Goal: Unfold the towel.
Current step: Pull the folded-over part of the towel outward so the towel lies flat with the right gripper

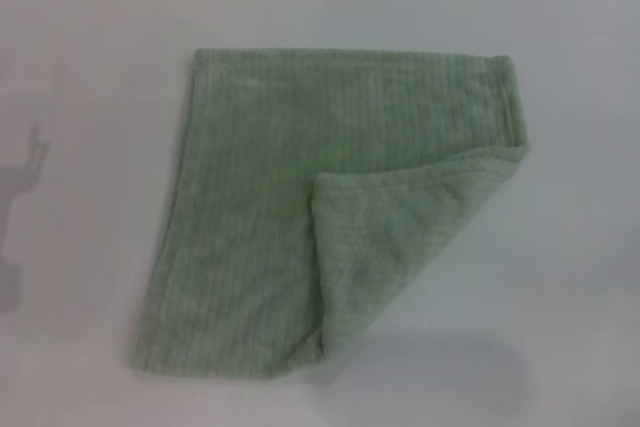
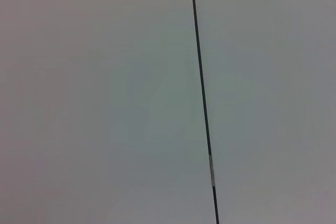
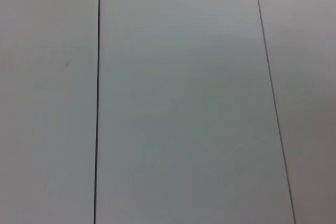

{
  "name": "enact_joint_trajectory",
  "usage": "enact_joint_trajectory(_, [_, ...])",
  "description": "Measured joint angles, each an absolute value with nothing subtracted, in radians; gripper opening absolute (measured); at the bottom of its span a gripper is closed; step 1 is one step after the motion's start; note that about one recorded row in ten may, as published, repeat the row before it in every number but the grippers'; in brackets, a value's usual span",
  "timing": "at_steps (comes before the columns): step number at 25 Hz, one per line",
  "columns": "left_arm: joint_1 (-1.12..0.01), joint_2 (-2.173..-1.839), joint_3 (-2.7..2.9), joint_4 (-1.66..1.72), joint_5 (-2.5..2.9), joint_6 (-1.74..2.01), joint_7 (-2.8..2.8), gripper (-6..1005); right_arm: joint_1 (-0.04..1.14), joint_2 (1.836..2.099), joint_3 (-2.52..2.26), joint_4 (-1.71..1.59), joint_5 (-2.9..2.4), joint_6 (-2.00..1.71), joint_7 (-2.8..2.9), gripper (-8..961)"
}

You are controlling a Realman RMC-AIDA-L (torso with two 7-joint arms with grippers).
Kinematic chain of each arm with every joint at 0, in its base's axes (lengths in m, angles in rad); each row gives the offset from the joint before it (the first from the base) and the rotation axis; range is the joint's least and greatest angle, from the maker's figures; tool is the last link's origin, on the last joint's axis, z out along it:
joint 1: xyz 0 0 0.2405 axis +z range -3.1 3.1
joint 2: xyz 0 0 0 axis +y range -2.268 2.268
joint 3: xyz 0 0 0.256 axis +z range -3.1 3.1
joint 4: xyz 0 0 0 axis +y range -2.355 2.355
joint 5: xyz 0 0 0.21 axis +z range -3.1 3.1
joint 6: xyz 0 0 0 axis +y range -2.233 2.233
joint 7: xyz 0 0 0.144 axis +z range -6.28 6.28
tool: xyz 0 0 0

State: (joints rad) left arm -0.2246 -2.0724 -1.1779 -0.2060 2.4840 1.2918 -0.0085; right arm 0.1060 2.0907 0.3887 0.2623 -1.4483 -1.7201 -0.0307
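The towel (image 1: 270, 217) lay flat in the middle of the counter (image 1: 80, 67), a little toward its far edge, and it was not yet fully open: its near right corner was folded back over the rest as a triangular flap (image 1: 390, 247), the flap's point resting about mid-cloth and its crease running from the right edge down to the near edge. Neither gripper was in the head view; only a faint shadow (image 1: 25, 197) fell on the counter near its left edge. Both wrist views showed nothing but pale panels split by thin dark seams (image 2: 202, 98), so the arms seemed parked well apart from the cloth, and how wide either set of jaws stood could not be told. One fold was left, by my reading, and the job looked close to done. From here the risk sat in the pinch: the flap lay right on the layer beneath, and a grip that bit too deep would likely catch both layers and drag the whole towel toward the right edge instead of peeling the corner open. A grip taken near the crease rather than at the flap's point might only roll the terry into a bunch. With nothing pinning the far left corner, a quick pull could slide the cloth across the smooth top, or flip the flap past flat and leave a new wrinkle.
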Motion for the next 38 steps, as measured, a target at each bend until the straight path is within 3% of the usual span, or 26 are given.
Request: enact_joint_trajectory(38, [-0.253,-2.073,-1.180,-0.207,2.483,1.275,0.071,765,0.090,2.091,0.383,0.279,-1.449,-1.751,-0.035,806])
